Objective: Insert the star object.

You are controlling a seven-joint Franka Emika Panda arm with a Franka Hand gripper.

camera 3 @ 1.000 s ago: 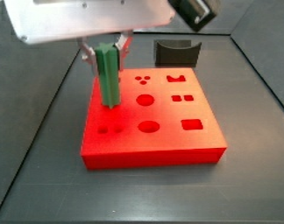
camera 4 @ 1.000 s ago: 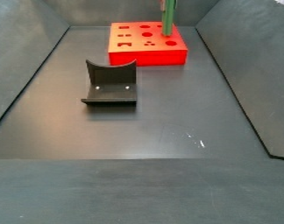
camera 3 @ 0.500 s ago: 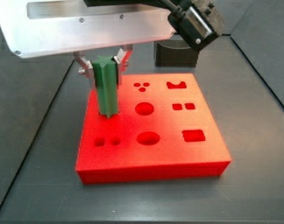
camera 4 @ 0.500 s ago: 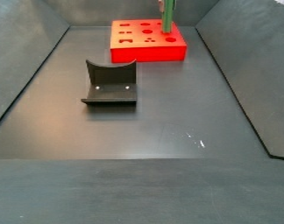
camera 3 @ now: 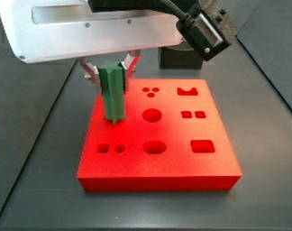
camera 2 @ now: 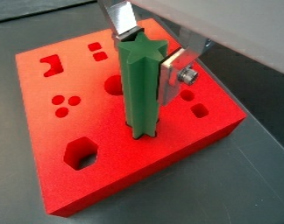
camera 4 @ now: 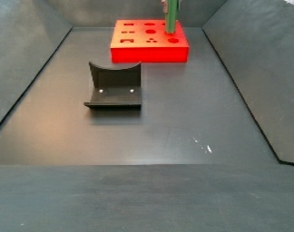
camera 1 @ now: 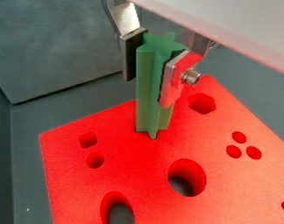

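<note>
The star object is a long green peg with a star-shaped top, standing upright in both wrist views. My gripper is shut on it, silver fingers pressed on its two sides. Its lower end meets the top face of the red block near the middle of one edge, seen too in a side view. How deep it sits in the block cannot be told. In a side view the peg rises from the block at the far end of the bin.
The red block has several shaped holes: round, square, hexagon and small dot groups. A dark grey curved holder stands mid-floor, apart from the block; it also shows behind the block. Sloped dark bin walls surround the floor.
The gripper and the peg have moved a little sideways, and the peg's lower end still stands at the block's top face. The block has shifted a little in the side views.
</note>
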